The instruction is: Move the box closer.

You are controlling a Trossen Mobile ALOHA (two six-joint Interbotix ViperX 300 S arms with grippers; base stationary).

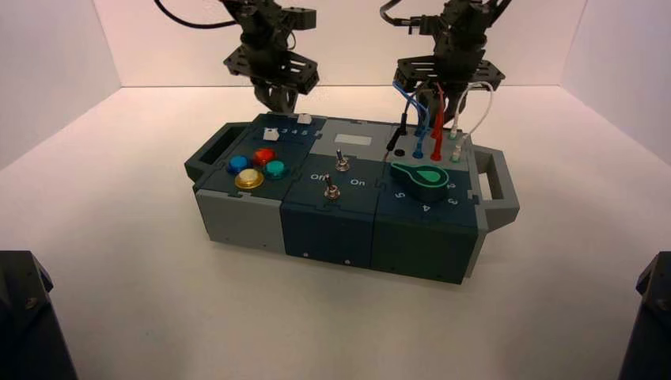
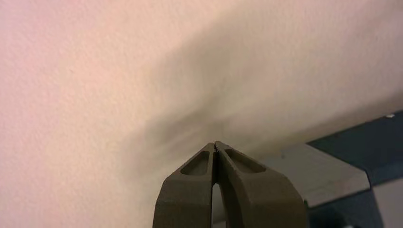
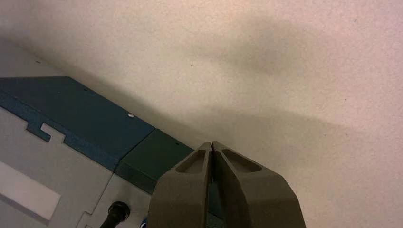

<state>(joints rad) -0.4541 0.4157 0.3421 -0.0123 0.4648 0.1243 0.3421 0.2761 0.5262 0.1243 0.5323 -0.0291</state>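
The box [image 1: 332,214] stands mid-table, a teal, navy and grey panel with side handles, coloured round buttons [image 1: 255,167], two toggle switches [image 1: 332,190], a green dial [image 1: 419,177] and plugged wires [image 1: 434,119]. My left gripper [image 1: 278,101] hangs behind the box's far left edge, shut and empty; in the left wrist view [image 2: 215,144] its tips meet over the table beside the box's rear edge [image 2: 332,171]. My right gripper [image 1: 448,101] hangs behind the far right edge, among the wires, shut and empty; the right wrist view [image 3: 211,143] shows it at the box's back edge [image 3: 85,123].
White walls [image 1: 47,71] close the table at the back and sides. Two dark arm bases [image 1: 24,317] stand at the near corners. The right handle [image 1: 500,184] sticks out toward the right wall.
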